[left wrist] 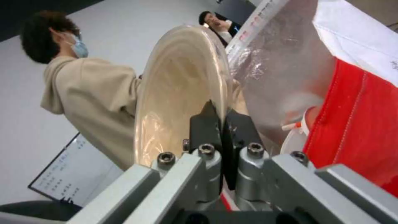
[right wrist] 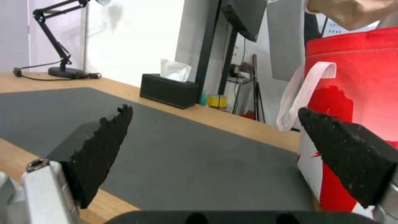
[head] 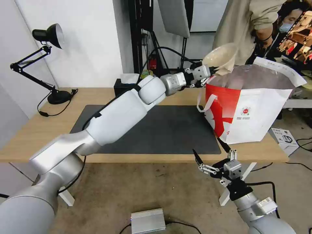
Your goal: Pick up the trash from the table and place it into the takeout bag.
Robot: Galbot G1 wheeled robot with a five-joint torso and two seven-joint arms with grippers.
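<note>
Here, tan paper bowl [head: 221, 57] tilted on edge, left end effector [head: 213, 72] clamped on its rim, above takeout bag [head: 256, 110], right end effector [head: 213, 152] spread apart.

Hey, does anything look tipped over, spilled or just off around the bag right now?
Nothing spilled. The left gripper pinches the tan paper bowl by its rim, tilted on edge above the takeout bag's open mouth. The right gripper waits open by the table edge.
</note>
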